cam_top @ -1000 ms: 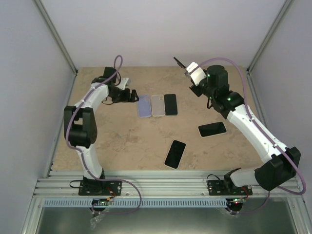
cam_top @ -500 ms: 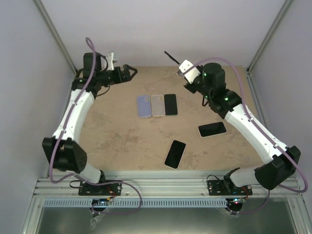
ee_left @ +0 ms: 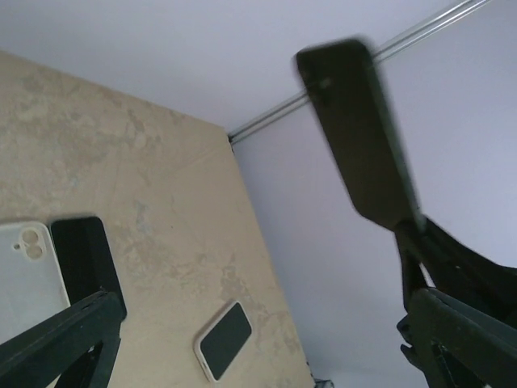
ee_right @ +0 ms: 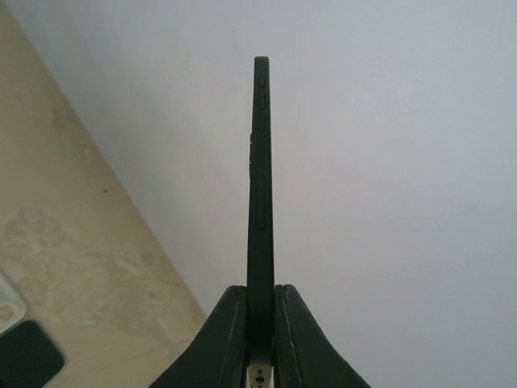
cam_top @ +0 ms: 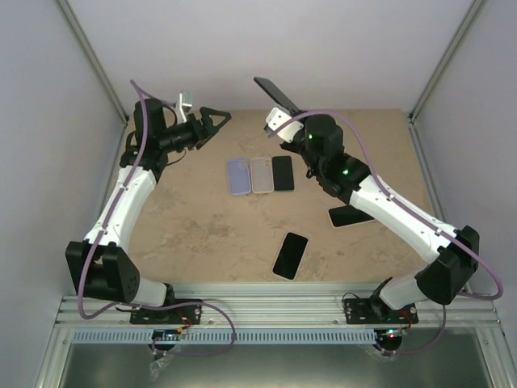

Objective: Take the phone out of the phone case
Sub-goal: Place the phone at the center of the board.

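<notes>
The right end effector [cam_top: 284,111] is clamped on the lower end of a thin black phone [cam_top: 271,90], both fingers [ee_right: 230,331] pressed flat against its faces. The phone is held in the air above the far part of the beige marbled counter [cam_top: 186,218], tilted up and away toward the back wall; the right wrist view shows it edge-on, with small side buttons along the rim. Whether a case sits on it I cannot tell.

The left end effector [cam_top: 216,118] is spread wide with nothing between its fingers, raised over the far left of the counter and pointing toward the held phone, near it but apart.

Below and between them, three flat things lie side by side in a row: a lilac phone case [cam_top: 237,175], a pale beige phone case [cam_top: 260,174] and a black rectangular phone [cam_top: 283,172]. Nearer the bases, a white-edged phone with a dark screen [cam_top: 351,215] lies partly under the right arm, and a glossy black phone [cam_top: 291,255] lies well apart from the row
</notes>
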### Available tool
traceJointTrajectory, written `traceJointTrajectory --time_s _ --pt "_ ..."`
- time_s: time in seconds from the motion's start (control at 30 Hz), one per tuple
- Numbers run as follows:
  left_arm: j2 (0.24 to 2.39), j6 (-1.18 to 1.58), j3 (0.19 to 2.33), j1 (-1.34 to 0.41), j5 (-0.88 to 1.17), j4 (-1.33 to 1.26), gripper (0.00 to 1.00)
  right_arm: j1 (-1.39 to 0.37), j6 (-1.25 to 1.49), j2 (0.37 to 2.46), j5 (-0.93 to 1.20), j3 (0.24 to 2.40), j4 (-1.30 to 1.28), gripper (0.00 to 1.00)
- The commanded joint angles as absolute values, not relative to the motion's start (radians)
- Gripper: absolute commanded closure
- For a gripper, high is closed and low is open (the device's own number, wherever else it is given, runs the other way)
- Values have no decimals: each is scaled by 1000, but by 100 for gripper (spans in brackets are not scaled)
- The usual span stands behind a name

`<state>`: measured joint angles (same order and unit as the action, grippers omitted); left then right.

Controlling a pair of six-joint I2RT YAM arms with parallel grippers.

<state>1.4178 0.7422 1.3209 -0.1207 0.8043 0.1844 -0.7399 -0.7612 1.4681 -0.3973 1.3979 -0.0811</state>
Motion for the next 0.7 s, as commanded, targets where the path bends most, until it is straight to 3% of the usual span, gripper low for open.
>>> traceJointTrajectory --time_s 0.0,0.43,0.67 --pt "1373 900 1266 -120 870 27 1 -793 -880 1466 -538 1372 158 99" --pt "1354 1030 1176 -142 884 -108 1 -934 -1236 1488 -655 1157 582 100" --pt "1366 1091 1155 -151 885 -164 10 -988 -1355 1518 -672 1090 711 99"
